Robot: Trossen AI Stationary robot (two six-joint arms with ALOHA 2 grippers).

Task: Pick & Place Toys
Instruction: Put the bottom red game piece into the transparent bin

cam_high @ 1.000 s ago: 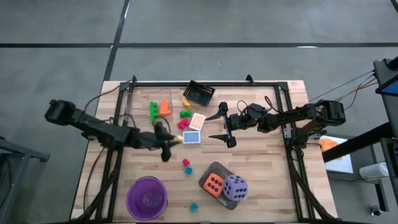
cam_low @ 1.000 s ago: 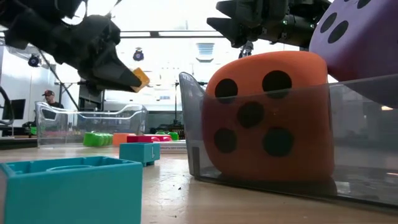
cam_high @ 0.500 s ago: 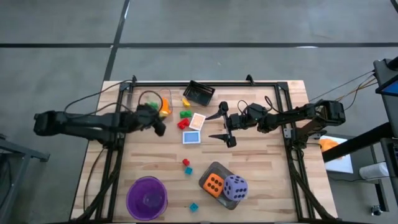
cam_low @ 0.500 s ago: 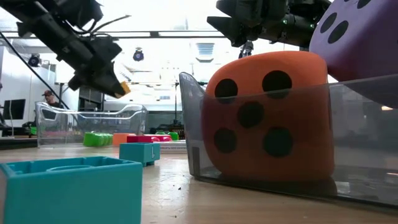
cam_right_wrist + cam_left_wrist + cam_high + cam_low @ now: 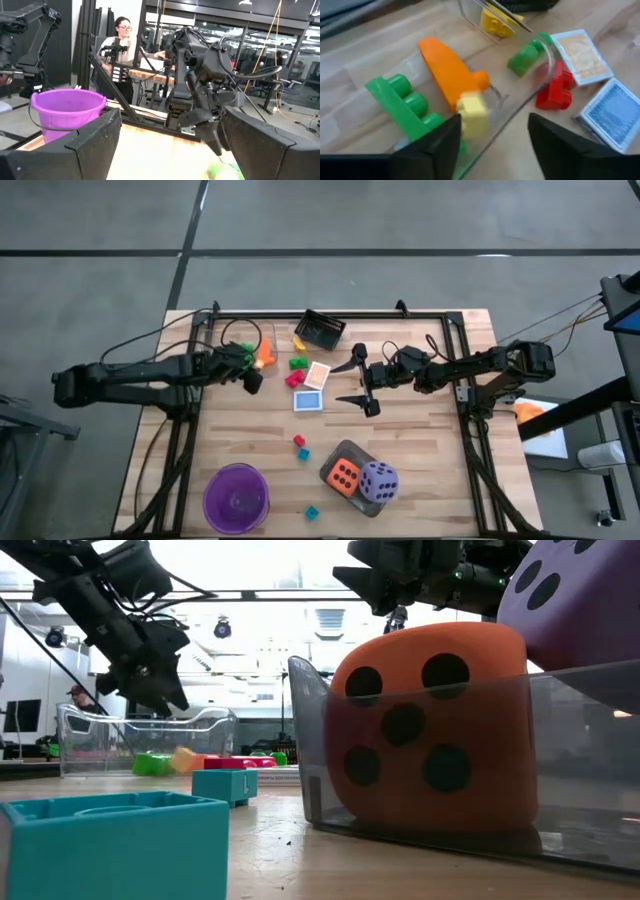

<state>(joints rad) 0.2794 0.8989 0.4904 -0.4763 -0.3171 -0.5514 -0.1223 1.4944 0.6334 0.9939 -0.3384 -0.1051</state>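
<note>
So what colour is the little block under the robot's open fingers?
Yellow block, clearest in the left wrist view.

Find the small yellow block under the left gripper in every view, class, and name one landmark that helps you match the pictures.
High view: hidden in the clutter under the left gripper, cannot be made out.
Low view: yellow block at left, behind the clear tray wall.
Left wrist view: centre, against the orange block.
Right wrist view: not in it.
Landmark: the orange block.

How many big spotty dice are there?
2: the orange die and the purple die sit side by side in the grey tray at the table's near edge.
</note>
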